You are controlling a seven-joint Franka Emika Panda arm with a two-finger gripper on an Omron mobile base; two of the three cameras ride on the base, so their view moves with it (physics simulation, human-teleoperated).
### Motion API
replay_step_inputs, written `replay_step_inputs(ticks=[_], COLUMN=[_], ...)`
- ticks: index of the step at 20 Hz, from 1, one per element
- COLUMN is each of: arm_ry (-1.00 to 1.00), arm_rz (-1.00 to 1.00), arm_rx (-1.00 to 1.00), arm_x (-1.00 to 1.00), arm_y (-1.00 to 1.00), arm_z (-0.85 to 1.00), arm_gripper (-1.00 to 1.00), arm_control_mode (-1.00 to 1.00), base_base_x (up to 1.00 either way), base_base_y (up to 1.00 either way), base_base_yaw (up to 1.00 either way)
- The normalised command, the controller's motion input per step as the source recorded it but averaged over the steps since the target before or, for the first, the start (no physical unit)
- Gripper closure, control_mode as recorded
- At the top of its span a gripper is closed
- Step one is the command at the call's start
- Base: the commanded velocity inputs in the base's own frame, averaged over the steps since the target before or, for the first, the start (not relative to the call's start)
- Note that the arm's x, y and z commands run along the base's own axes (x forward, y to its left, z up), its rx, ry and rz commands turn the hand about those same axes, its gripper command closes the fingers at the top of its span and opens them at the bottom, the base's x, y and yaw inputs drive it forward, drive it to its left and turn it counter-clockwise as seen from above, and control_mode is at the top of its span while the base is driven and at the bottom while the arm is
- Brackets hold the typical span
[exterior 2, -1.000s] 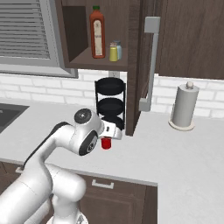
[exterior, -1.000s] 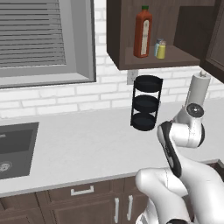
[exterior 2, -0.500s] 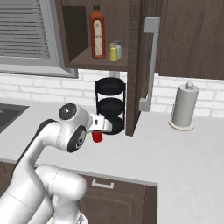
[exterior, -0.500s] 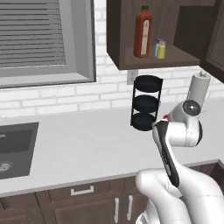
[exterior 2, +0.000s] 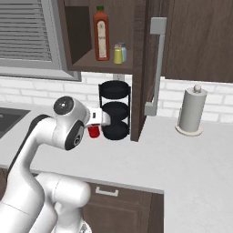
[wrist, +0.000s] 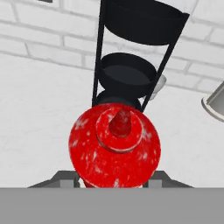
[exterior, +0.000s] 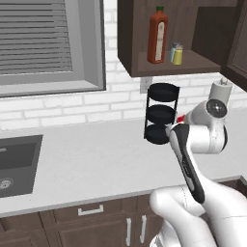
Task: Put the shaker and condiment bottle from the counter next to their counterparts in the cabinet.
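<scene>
Beside the black rack (exterior 2: pixel 114 110): red bottle (wrist: pixel 114 146), nozzle along the hand's axis, clasped in gripper (wrist: pixel 114 178); cabinet (exterior 2: pixel 102 63) shelf well above.

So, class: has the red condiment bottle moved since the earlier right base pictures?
Yes. The condiment bottle has shifted left and slightly up, beside the black tiered rack, carried in the gripper.

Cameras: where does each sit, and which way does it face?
Left base view: behind-left, facing the dark brown wall cabinet; white arm lower right.
Right base view: behind-right, facing that cabinet; arm lower left, hand at the small bright red condiment bottle.
Hand view: on the hand, looking down that bottle towards the black three-tier rack.
Shared: rack, red bottle.
</scene>
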Motion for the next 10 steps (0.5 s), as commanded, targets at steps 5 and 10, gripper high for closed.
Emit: replay_step_inputs(ticks=[5,10], arm_ry=[0.0,0.0], arm_rz=[0.09,0.06], arm_rx=[0.0,0.0], arm_x=[0.0,0.0], arm_y=[0.2,0.16], arm_z=[0.58,0.54], arm_gripper=[1.0,1.0], arm_control_mode=[-1.0,-1.0], base_base_x=[0.0,0.0], base_base_y=[0.0,0.0], base_base_yaw=[0.0,0.0])
